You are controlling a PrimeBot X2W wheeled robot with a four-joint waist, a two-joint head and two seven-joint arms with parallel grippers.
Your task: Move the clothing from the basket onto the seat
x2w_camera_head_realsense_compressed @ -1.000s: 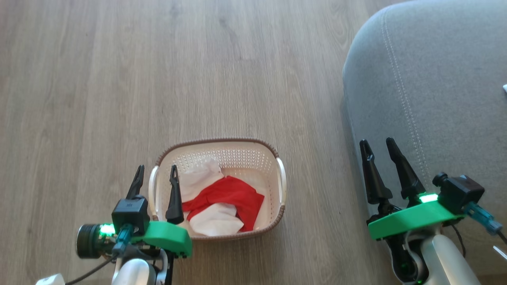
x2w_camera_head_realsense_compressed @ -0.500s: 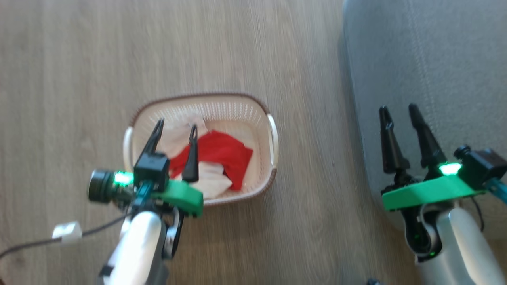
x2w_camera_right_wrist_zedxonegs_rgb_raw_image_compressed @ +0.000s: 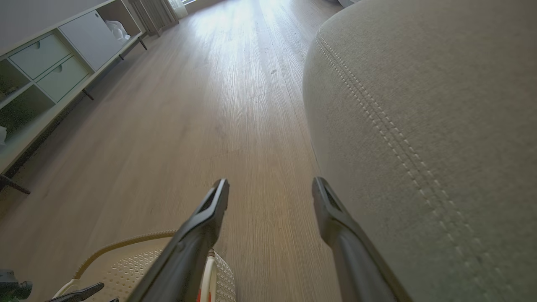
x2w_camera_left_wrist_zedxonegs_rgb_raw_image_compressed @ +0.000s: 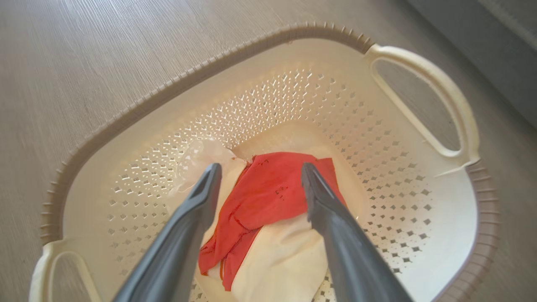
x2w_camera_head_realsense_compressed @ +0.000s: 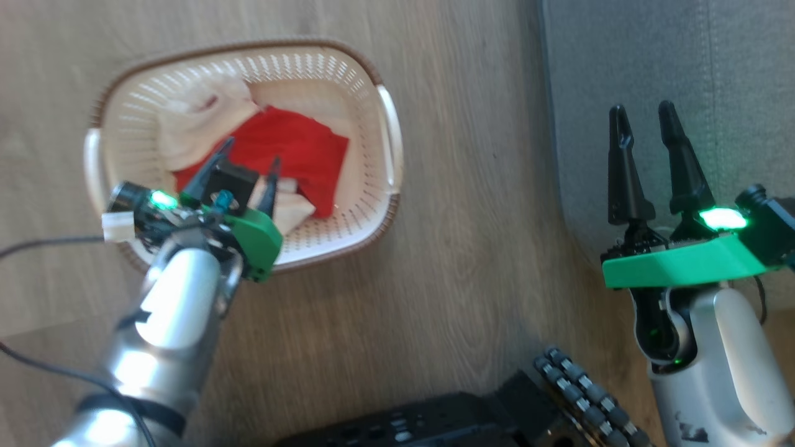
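floor point(x2w_camera_head_realsense_compressed: 472, 248): wood-grain boards, the largest surface I see. It runs from the left edge of the head view to the seat and carries the basket.
seat point(x2w_camera_head_realsense_compressed: 714, 62): grey upholstered cushion down the right side of the head view. In the right wrist view its rounded corner and pale double stitching take up the right half.
cabinet point(x2w_camera_right_wrist_zedxonegs_rgb_raw_image_compressed: 54, 63): low pale unit with drawers and open compartments, upper left of the right wrist view, well apart from the seat.
robot base point(x2w_camera_head_realsense_compressed: 435, 422): dark body with a roller wheel, bottom centre of the head view.
basket point(x2w_camera_head_realsense_compressed: 366, 205): cream, with perforated walls, a brown rim and white side handles. It stands on the floor at the upper left of the head view, and a strip of bare floor separates it from the seat.
clothing point(x2w_camera_head_realsense_compressed: 298, 149): red fabric with white panels, crumpled on the basket's bottom, in the centre of the left wrist view.
right claw point(x2w_camera_head_realsense_compressed: 641, 109): fingers apart with nothing between them, middle right of the head view, tips over the seat's left edge.
left claw point(x2w_camera_head_realsense_compressed: 251, 152): fingers apart, reaching down inside the basket. In the left wrist view I see the red fabric between the two tips. I cannot tell whether the tips touch the cloth.
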